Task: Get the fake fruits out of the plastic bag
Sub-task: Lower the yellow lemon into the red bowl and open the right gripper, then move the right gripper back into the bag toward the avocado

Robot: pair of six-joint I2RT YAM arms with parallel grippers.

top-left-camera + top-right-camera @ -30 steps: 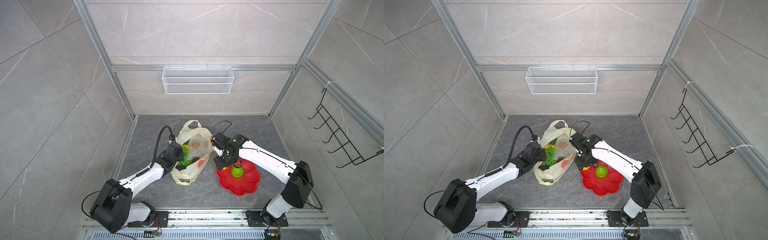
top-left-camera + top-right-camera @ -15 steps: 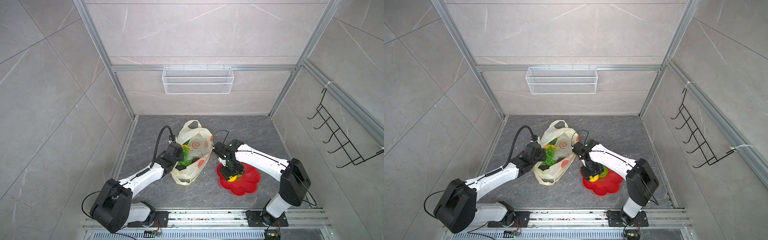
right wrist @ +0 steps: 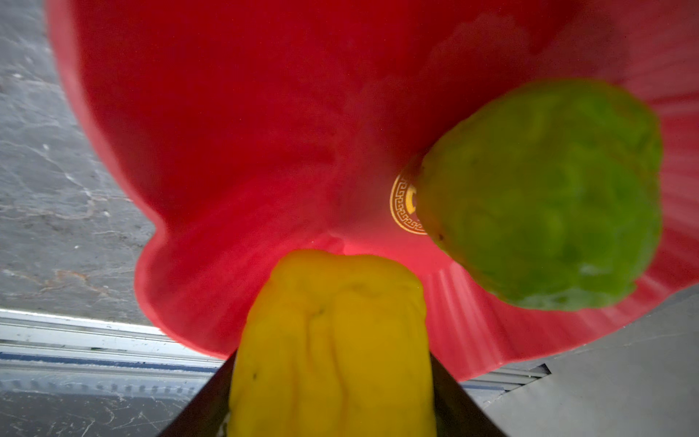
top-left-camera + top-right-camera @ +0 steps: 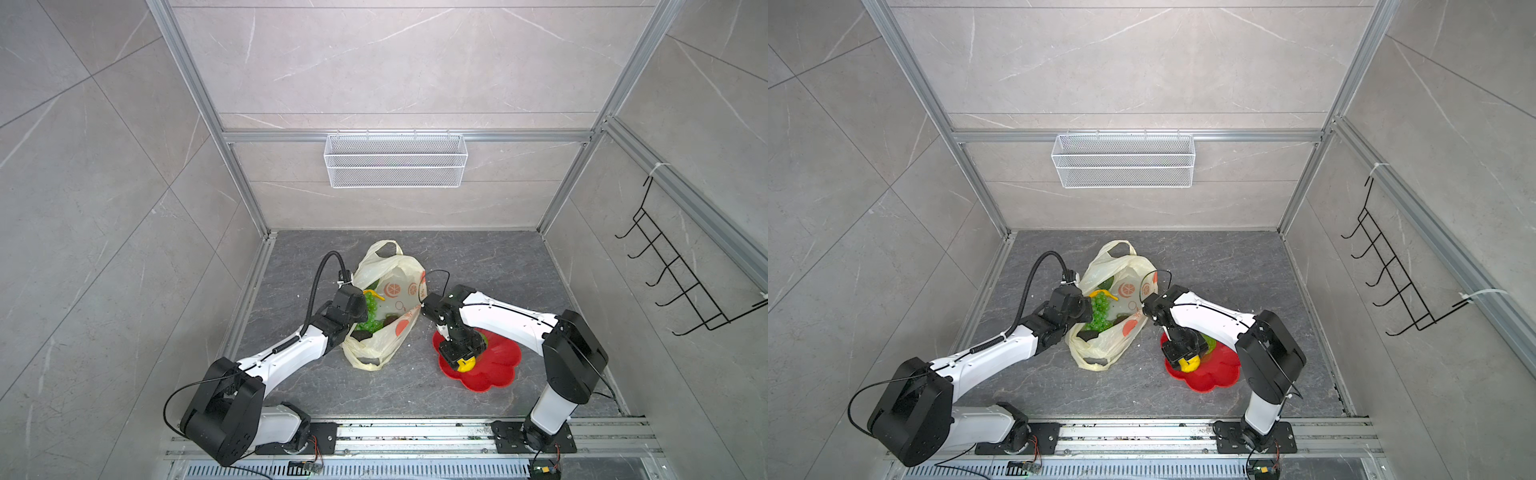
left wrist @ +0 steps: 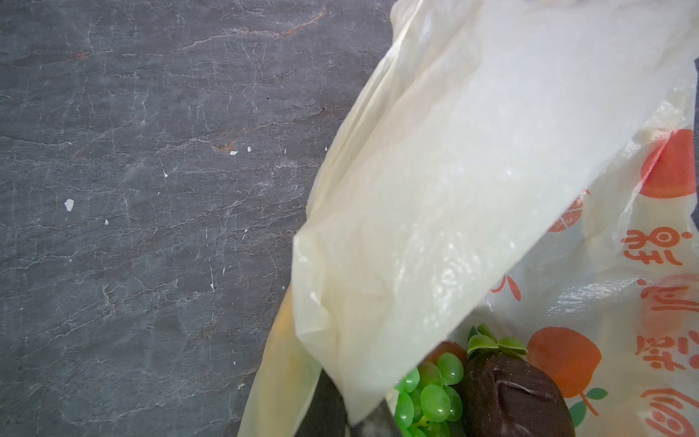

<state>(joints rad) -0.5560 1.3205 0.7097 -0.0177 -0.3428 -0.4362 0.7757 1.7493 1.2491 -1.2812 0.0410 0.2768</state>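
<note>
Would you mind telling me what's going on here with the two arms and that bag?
The two arms are moving fake fruits from the plastic bag to a red plate. The left end effector is shut on the bag's edge, lifting it so the mouth is open. The right end effector holds a yellow fruit over the plate, where a bumpy green fruit already lies. Green grapes and a dark brown piece are in the bag.

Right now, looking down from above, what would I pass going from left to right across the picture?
plastic bag → red flower-shaped plate → black hook rack on the side wall. The fruits and the pincers overlap the bag or the plate, so I leave them out.
</note>
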